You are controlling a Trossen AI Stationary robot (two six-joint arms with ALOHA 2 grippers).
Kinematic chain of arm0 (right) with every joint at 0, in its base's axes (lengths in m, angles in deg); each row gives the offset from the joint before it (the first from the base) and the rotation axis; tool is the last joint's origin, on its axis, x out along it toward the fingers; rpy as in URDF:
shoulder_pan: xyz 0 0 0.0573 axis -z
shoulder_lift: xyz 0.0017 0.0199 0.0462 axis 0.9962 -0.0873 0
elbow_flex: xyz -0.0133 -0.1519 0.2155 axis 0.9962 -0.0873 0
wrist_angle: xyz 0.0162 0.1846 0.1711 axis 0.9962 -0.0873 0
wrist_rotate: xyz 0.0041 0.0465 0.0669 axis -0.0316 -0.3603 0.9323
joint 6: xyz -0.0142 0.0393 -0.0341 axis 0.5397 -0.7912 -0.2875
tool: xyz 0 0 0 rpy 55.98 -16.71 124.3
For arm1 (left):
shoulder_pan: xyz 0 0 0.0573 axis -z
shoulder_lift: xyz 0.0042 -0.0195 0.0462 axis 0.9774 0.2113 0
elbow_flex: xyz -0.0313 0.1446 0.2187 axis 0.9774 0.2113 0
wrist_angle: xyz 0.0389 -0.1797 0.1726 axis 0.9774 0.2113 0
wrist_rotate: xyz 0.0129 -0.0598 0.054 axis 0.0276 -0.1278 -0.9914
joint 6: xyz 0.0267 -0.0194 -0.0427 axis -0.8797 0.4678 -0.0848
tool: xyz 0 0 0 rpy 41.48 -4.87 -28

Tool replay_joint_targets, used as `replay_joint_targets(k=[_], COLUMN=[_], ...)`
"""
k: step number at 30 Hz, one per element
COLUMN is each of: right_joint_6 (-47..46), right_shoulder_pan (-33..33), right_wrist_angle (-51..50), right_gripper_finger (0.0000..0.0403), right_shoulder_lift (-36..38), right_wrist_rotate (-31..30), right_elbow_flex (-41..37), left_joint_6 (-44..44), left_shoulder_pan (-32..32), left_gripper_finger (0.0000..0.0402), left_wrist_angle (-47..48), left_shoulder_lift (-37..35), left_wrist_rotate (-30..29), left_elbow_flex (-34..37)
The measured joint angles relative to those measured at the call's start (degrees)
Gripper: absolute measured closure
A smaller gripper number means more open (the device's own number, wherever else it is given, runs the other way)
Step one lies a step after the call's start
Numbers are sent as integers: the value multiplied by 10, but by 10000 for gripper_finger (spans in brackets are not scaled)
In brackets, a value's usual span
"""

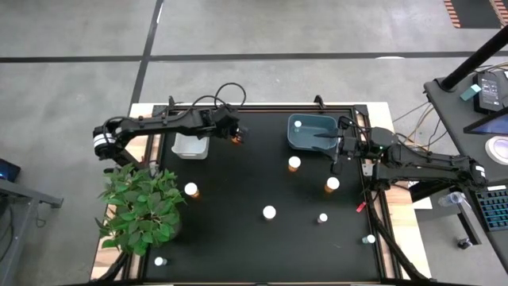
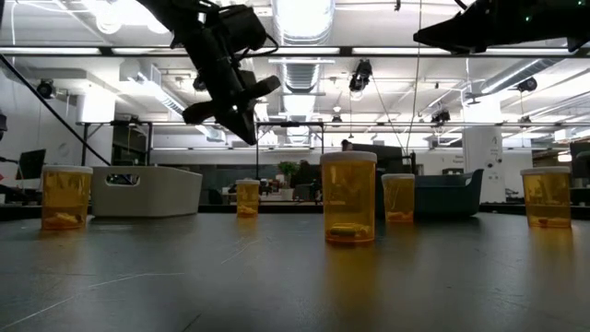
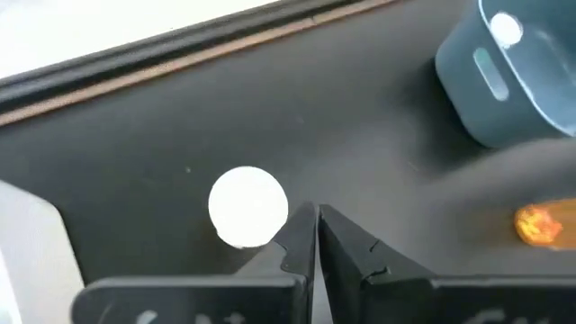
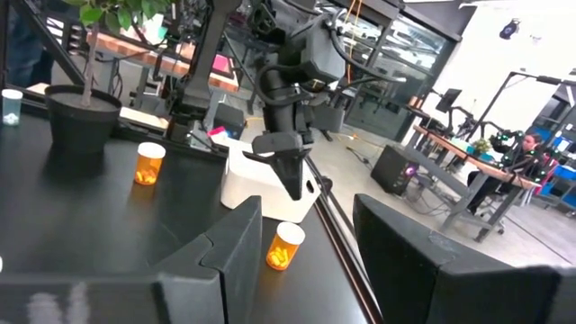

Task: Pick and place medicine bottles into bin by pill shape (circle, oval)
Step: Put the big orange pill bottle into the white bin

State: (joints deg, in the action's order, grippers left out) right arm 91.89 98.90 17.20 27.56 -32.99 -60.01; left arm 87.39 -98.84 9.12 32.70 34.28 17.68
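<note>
Several small bottles with white caps stand on the black table, among them one [image 1: 294,163] and one [image 1: 332,184] near the blue bin [image 1: 306,140], which holds one bottle [image 1: 298,124]. My left gripper [image 1: 235,129] is shut and empty, raised above the table next to the white bin [image 1: 190,147]. An orange bottle [image 1: 236,140] stands just below it; its white cap [image 3: 248,205] shows beside the fingertips [image 3: 317,220]. My right gripper [image 4: 301,256] is open and empty beside the blue bin [image 1: 337,155].
A leafy potted plant [image 1: 139,202] stands at the table's left edge. More bottles stand toward the near side, such as one [image 1: 269,212], one [image 1: 191,189] and a tiny one [image 1: 322,217]. Desks with equipment stand off the table's right.
</note>
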Motion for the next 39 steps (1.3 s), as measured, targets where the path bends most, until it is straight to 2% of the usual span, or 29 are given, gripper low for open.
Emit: replay_joint_targets(k=[12, 23, 27, 39], right_joint_6=[5, 9, 10, 12], right_shoulder_pan=[1, 4, 5, 5], right_wrist_angle=[0, -3, -2, -2], right_gripper_finger=[234, 234, 234, 234], right_shoulder_lift=[0, 0, 0, 0], right_wrist_rotate=[0, 0, -1, 0], right_elbow_flex=[0, -1, -2, -2], left_joint_6=[30, -3, -5, 0], left_shoulder_pan=[-2, -11, -12, -12], left_gripper_finger=[401, 393, 354, 195], left_wrist_angle=[25, -39, -34, -15], left_shoulder_lift=[24, 90, 98, 95], left_wrist_rotate=[-24, -26, -29, -76], left_elbow_flex=[2, -11, -13, -12])
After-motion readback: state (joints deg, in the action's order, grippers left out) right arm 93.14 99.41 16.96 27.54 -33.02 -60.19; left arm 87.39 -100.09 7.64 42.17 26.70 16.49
